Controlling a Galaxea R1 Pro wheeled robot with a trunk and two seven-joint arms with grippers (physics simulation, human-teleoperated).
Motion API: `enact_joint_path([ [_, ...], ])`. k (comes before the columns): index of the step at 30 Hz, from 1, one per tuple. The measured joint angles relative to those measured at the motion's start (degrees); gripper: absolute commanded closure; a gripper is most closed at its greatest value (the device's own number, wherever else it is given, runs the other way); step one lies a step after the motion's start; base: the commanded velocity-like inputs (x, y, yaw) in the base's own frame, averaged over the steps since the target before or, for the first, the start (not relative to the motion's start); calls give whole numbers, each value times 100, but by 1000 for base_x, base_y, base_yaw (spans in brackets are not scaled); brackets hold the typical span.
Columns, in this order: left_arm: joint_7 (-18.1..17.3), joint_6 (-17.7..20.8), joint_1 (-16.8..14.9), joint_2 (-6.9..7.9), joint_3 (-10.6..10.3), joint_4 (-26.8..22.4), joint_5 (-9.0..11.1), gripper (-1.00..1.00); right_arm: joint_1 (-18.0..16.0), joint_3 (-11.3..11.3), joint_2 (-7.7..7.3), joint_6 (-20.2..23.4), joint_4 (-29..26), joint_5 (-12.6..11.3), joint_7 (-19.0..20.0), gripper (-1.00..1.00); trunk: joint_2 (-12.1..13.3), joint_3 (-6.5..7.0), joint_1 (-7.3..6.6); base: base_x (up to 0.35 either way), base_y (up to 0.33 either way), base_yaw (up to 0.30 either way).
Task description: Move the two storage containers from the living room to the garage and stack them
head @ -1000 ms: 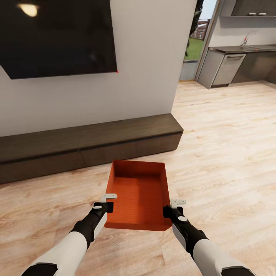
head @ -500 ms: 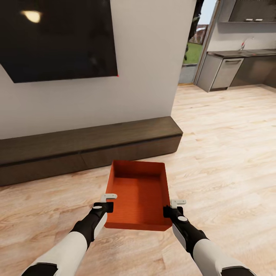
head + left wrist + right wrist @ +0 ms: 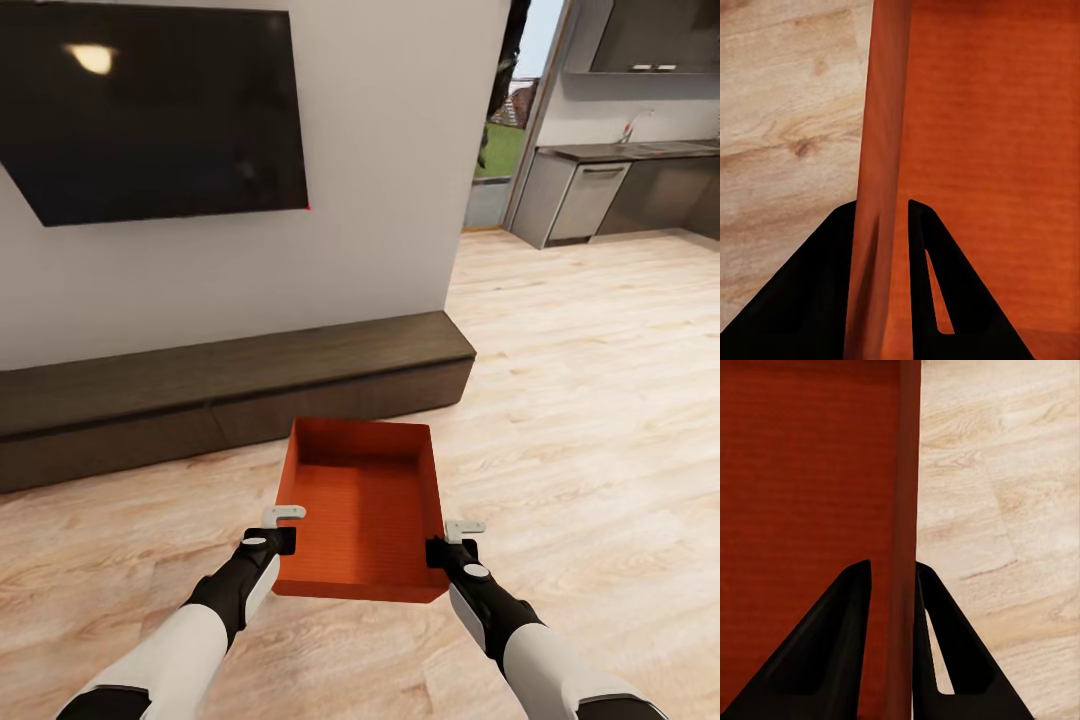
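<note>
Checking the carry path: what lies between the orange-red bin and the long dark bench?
Bare light wood plank floor, in the head view, separates the orange-red open storage bin from the long dark low bench.

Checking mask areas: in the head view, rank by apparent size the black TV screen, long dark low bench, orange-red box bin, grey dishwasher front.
1. Black TV screen
2. Long dark low bench, near the TV in area; unsure
3. Orange-red box bin, looms because close
4. Grey dishwasher front, far away
</note>
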Motion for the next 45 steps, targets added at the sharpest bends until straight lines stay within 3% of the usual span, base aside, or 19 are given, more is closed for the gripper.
enact_joint_path([
  [32,-33,-17,0,23,-9,18,23,100,0,29,5,-18,11,-36,-2,100,0,291,0,0,0,0],
  [45,-40,-160,1,34,-14,108,93,100,-1,8,12,-23,-13,60,-7,100,0,410,0,0,0,0],
])
